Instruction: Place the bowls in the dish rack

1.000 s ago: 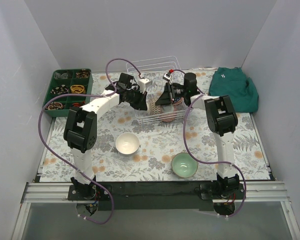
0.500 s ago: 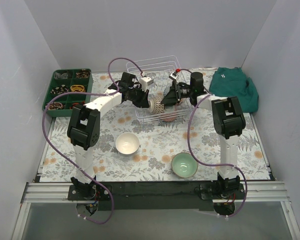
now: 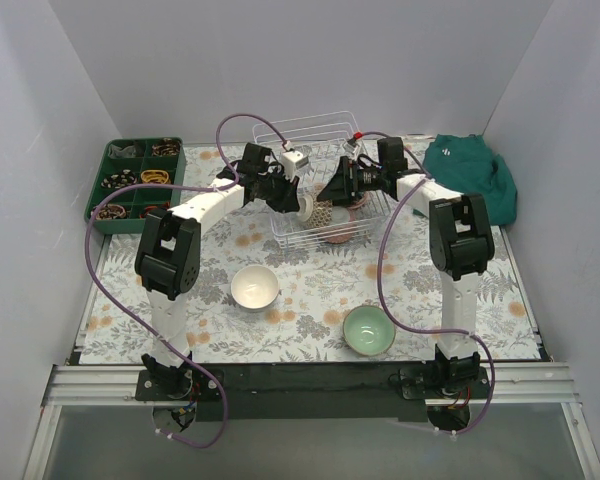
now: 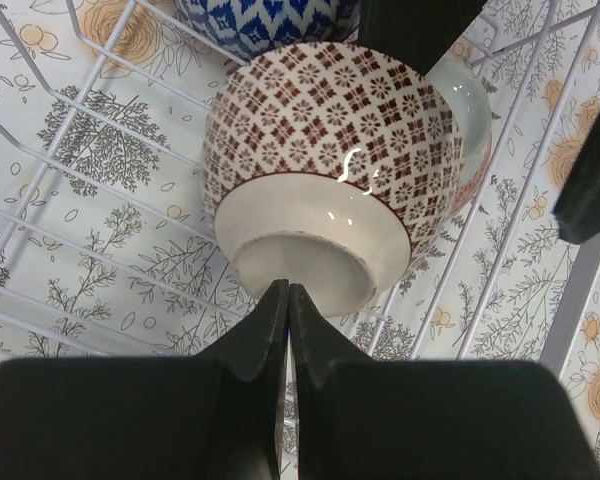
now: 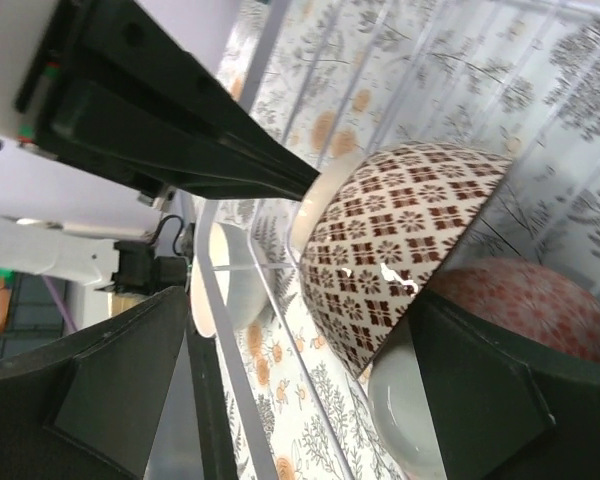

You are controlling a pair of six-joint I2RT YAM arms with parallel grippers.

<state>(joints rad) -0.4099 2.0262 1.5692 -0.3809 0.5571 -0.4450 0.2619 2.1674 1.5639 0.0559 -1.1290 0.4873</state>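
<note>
The dish rack (image 3: 310, 130) stands at the back middle. A brown patterned bowl (image 3: 321, 212) lies on its side in it, base toward the left arm; it also shows in the left wrist view (image 4: 330, 160) and the right wrist view (image 5: 405, 240). My left gripper (image 3: 302, 207) is shut, tips (image 4: 288, 295) at the bowl's base. My right gripper (image 3: 338, 197) is open, its jaws wide apart on either side of the bowl (image 5: 305, 330), one finger at its rim. An orange-red patterned bowl (image 5: 525, 300) and a dark zigzag bowl (image 4: 260, 20) sit in the rack. A white bowl (image 3: 254, 287) and a mint green bowl (image 3: 369, 330) stand on the table.
A green compartmented tray (image 3: 135, 180) sits at the back left. A teal cloth (image 3: 470, 178) lies at the back right. Purple cables loop over both arms above the rack. The rack's raised wire sides stand close around both grippers.
My left gripper moved toward the back, at the brown bowl's base. My right wrist drew back to the right. The brown bowl now shows on its side between the two grippers.
</note>
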